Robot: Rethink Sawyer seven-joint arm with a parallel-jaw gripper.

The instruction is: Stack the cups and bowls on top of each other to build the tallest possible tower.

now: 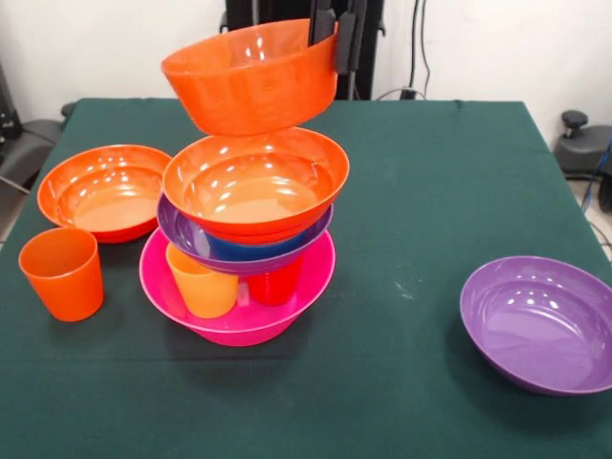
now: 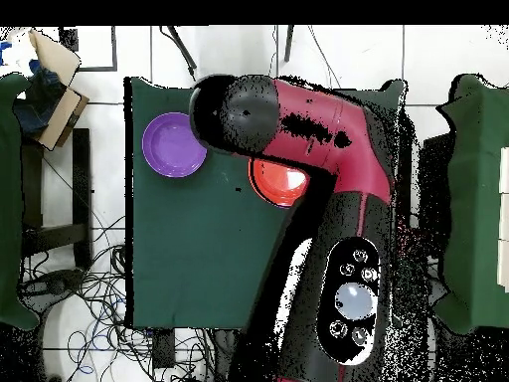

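Note:
The tower stands left of centre on a big pink bowl (image 1: 239,316). Inside that bowl, a yellow-orange cup (image 1: 203,282) and a red cup (image 1: 275,284) prop up a purple bowl (image 1: 191,234). A small blue bowl (image 1: 258,249) and a wide orange bowl (image 1: 256,182) sit on top of it. My gripper (image 1: 338,43) is shut on the right rim of another orange bowl (image 1: 251,81), which hangs tilted just above the tower. From overhead my arm (image 2: 298,129) hides the tower, apart from part of an orange bowl (image 2: 281,181).
A wide orange bowl (image 1: 105,191) and an orange cup (image 1: 62,273) stand left of the tower. A second purple bowl (image 1: 540,325) (image 2: 174,145) lies apart near the table's corner. Black gear (image 1: 583,143) sits beyond the table edge.

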